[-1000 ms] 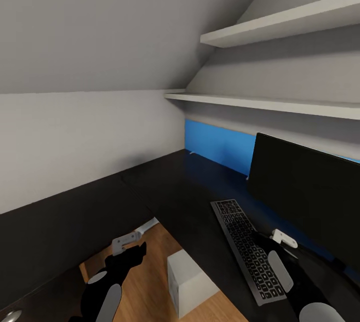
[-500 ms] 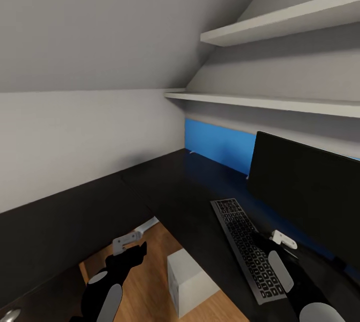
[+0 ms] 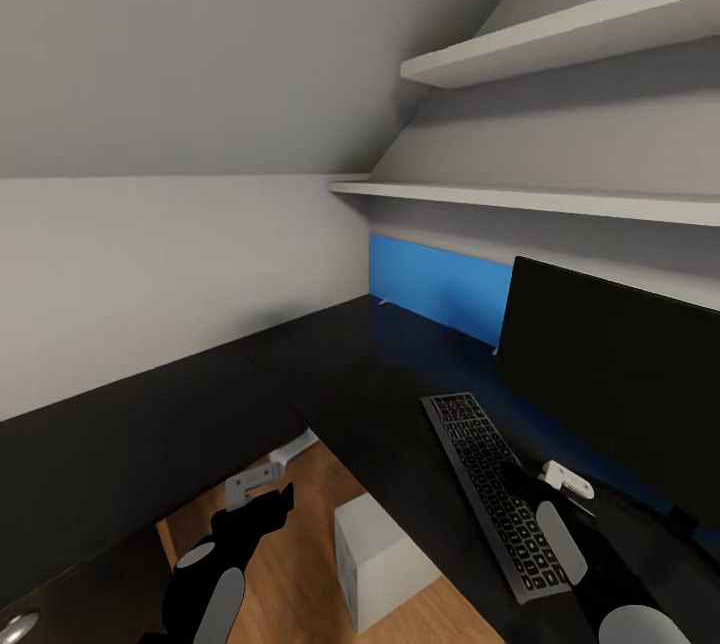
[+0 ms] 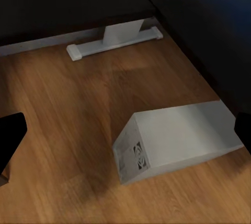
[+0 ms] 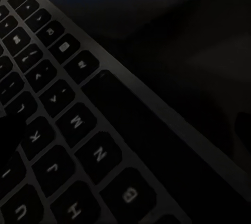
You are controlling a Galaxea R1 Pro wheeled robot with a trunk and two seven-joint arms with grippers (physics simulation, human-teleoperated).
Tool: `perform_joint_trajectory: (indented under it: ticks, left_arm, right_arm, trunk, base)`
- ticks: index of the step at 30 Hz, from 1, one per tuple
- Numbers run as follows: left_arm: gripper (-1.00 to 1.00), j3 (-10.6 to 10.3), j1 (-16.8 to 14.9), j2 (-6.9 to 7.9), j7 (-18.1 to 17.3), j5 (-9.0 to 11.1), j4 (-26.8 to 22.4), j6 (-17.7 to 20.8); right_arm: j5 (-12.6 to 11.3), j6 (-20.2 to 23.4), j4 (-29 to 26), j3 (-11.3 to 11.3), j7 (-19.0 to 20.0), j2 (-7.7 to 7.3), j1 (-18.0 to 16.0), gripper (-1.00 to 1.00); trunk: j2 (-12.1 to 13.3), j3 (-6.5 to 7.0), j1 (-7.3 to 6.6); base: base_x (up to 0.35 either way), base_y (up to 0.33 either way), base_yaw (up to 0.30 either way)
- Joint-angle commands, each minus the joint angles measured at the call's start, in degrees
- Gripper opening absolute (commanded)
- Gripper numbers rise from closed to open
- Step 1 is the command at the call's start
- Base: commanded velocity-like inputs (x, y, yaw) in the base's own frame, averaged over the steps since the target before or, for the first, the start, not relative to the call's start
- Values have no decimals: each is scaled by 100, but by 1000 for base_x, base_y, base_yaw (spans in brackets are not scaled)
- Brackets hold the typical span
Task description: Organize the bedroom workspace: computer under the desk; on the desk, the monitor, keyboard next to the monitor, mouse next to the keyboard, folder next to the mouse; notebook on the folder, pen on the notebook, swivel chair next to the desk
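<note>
The monitor (image 3: 620,379) stands on the desk (image 3: 370,374), against the blue back panel (image 3: 435,286). The keyboard (image 3: 495,489) lies flat on the desk just in front of the monitor, running along its foot. The computer (image 3: 385,559) sits on the wood floor (image 3: 300,524) beside the desk edge, in the open knee space, with its label end (image 4: 133,157) facing the left wrist camera and the desk's white foot (image 4: 112,38) beyond it.

The right gripper (image 3: 540,484) hangs low over the middle of the keyboard, close above the keys (image 5: 73,125); dark fingertips (image 5: 10,135) show at each side with a wide gap, so its jaws look spread and hold nothing. The left gripper (image 3: 262,499) hovers above the floor near the computer, also parted and empty, its fingertips (image 4: 8,132) far apart.

My guess is the keyboard is being settled beside the monitor. To do it well, lift the right arm straight up so nothing drags the keyboard, leave it square to the screen, and keep bare desk beside it for the mouse and folder.
</note>
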Motion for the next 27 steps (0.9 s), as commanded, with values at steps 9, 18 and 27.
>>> perform_joint_trajectory:
  ticks: [9, 18, 27]
  left_arm:
    - [100, 2, -5, 11, 56, 61, -7, 18]
    - [100, 3, -5, 14, 56, 59, -12, 20]
    - [100, 3, -5, 14, 56, 59, -13, 20]
  right_arm:
    - [-48, 24, -11, 4, -31, 7, -2, 100]
    - [-57, 209, -3, -5, -39, 11, -2, 100]
    - [-57, 252, -17, 8, -40, 16, -2, 100]
  trunk:
    - [-6, -7, 1]
    - [-6, -7, 1]
    - [-6, -7, 1]
  base:
    - [0, 0, 0]
    - [0, 0, 0]
    - [0, 0, 0]
